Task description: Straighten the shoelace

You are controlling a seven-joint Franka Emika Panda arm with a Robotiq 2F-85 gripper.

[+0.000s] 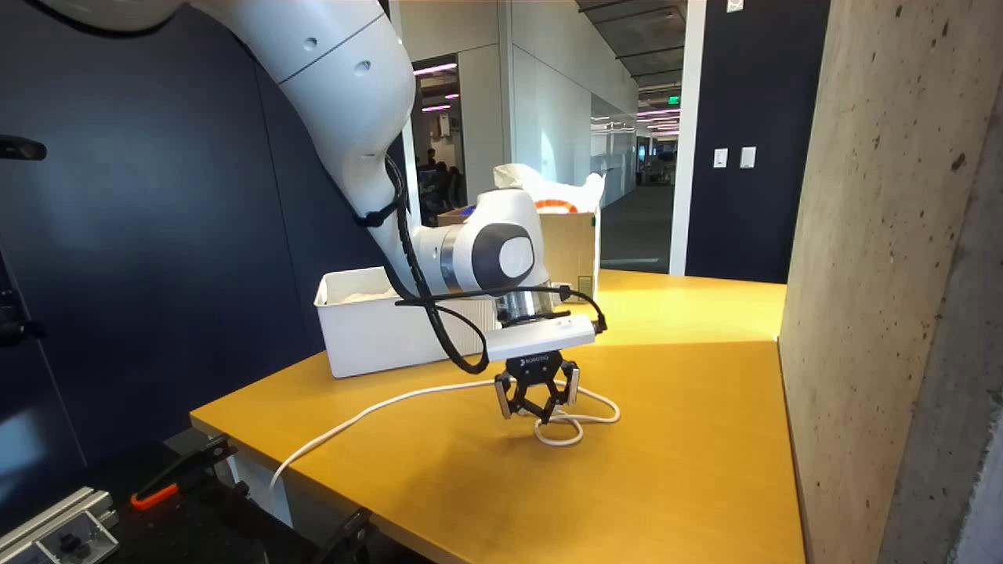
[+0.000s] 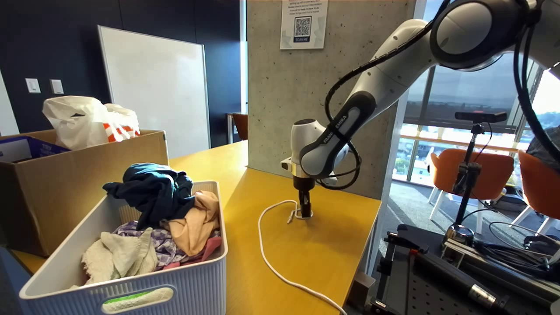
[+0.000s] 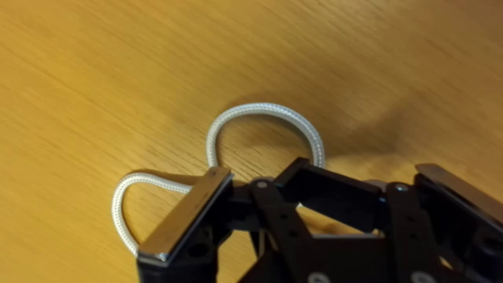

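Note:
The white shoelace [image 3: 259, 108] lies on the table in curls under and around my gripper [image 1: 544, 417]. In the wrist view one rounded loop shows ahead of the fingertips and another bends out to the left; parts between them are hidden by the fingers. From the curls, in an exterior view, a long gently curved stretch runs to the left and hangs over the table edge. The gripper points down, low over the tangle, its fingertips together. One side of the loop passes behind the tips; I cannot tell whether any cord is pinched there.
A white bin [image 2: 192, 284] full of cloths stands on the yellow table [image 1: 666, 470]. Beyond it is a cardboard box [image 2: 96, 179] with plastic bags. A concrete wall [image 1: 885, 274] borders one side of the table, and a black clamp [image 1: 349, 536] sits at its edge.

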